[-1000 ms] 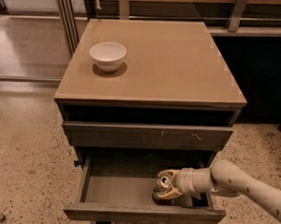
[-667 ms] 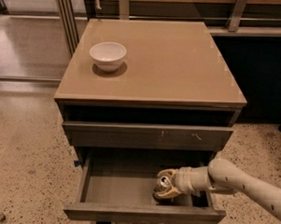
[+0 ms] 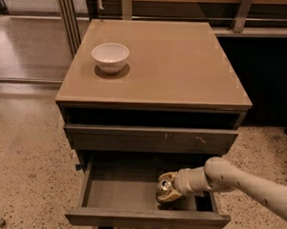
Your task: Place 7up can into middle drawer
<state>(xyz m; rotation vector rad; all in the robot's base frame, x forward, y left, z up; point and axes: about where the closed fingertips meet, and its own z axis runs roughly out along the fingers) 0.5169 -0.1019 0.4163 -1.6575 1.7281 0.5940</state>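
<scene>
The middle drawer point(image 3: 116, 191) is pulled open below the cabinet top, its flat grey inside showing. The 7up can point(image 3: 164, 185) is inside the drawer at its right half, its shiny metal top facing up and toward the camera. My gripper point(image 3: 168, 190) reaches in from the right on the pale arm and is shut on the can, holding it low over or on the drawer floor. The can's sides are mostly hidden by the fingers.
A white bowl point(image 3: 110, 56) stands on the tan cabinet top point(image 3: 184, 65) at the back left. A shut drawer front with pale scratches point(image 3: 152, 138) sits just above the open drawer. Speckled floor lies around; a dark cabinet stands at right.
The gripper with the can has shifted very slightly left inside the drawer; otherwise nothing has visibly changed.
</scene>
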